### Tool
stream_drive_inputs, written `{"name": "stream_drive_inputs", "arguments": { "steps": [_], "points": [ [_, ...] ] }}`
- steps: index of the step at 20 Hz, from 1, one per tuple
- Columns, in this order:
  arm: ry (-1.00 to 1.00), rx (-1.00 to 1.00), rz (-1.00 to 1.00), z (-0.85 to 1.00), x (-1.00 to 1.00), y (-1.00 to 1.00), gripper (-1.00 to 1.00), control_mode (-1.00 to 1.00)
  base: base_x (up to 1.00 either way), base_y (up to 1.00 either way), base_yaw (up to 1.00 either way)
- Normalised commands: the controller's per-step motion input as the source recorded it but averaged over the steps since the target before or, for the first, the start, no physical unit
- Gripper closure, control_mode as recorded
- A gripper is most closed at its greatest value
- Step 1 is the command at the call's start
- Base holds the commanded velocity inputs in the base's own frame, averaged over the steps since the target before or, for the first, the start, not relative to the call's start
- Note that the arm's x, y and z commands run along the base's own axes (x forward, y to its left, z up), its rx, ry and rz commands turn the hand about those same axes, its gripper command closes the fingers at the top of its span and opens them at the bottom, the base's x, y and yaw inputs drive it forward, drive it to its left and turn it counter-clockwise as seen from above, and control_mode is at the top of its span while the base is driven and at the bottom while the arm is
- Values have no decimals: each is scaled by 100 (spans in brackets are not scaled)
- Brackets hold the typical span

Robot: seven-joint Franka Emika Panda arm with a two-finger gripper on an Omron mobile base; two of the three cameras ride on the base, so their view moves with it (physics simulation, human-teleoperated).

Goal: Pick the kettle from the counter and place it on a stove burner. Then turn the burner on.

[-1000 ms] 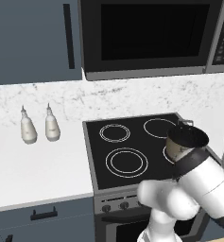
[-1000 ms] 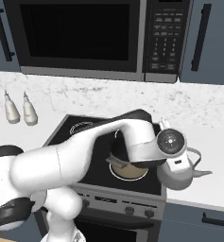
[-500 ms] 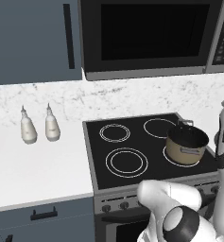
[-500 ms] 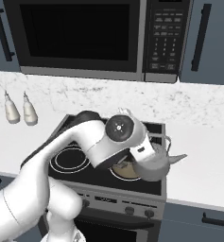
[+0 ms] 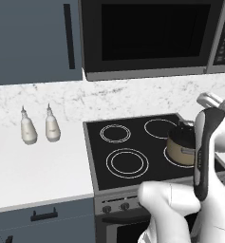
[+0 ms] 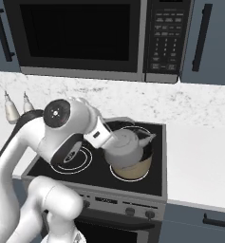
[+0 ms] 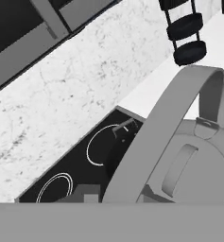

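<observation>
- gripper (image 6: 103, 135) clamped on kettle (image 6: 126, 150) handle, kettle lifted off the surface
- kettle hangs above tan pot (image 6: 133, 169) on cooktop (image 6: 154, 182) near-right
- wide double-ring burner (image 5: 127, 163) near-left
- two white bottles (image 5: 37, 127) far left on counter (image 5: 33, 171)

We are in a home kitchen, a rendered one. A black glass cooktop (image 5: 147, 147) with white ring burners sits flush in a white stone tabletop (image 5: 38, 171), and below its front edge we see a row of oven knobs (image 6: 128, 209). Above it hangs a built-in microwave (image 6: 85, 38) with a keypad panel (image 6: 164, 40) on its right side. Grey-blue cabinet doors with dark bar handles (image 5: 35, 38) flank it, a drawer front (image 5: 42, 216) sits under the worktop, and a marbled white backsplash (image 5: 109, 99) runs along the wall. Two white bottles (image 5: 38, 126) stand on the tabletop and a tan pot (image 5: 182, 147) rests on the stove.
</observation>
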Motion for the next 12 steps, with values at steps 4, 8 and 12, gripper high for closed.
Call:
{"name": "stream_drive_inputs", "arguments": {
  "steps": [4,8,12],
  "points": [
    [0,-9,13,15,-4,100,100,-100,0,0,0],
    [0,-3,23,-3,0,100,100,-100,0,0,0],
    [-2,-1,22,-13,-1,100,100,-100,0,0,0]
  ]
}}
